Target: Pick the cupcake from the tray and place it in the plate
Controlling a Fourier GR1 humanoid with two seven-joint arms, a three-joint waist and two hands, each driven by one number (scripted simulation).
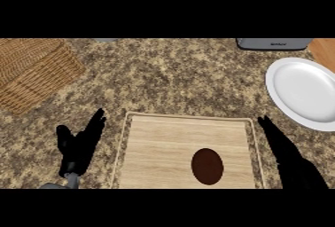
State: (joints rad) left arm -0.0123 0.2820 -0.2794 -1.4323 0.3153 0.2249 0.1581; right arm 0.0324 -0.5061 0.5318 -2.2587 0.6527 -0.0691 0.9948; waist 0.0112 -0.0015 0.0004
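Both hands [82, 144] [288, 153] beside tray [189, 120]

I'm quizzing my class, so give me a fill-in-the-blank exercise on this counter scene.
1. The brown cupcake sits on the wooden ____.
2. The white plate holds ____.
3. The wicker basket lies toward the ____ hand's side.
4. Both hands, left hand and right hand, have ____ fingers.

Missing: tray; nothing; left; straight
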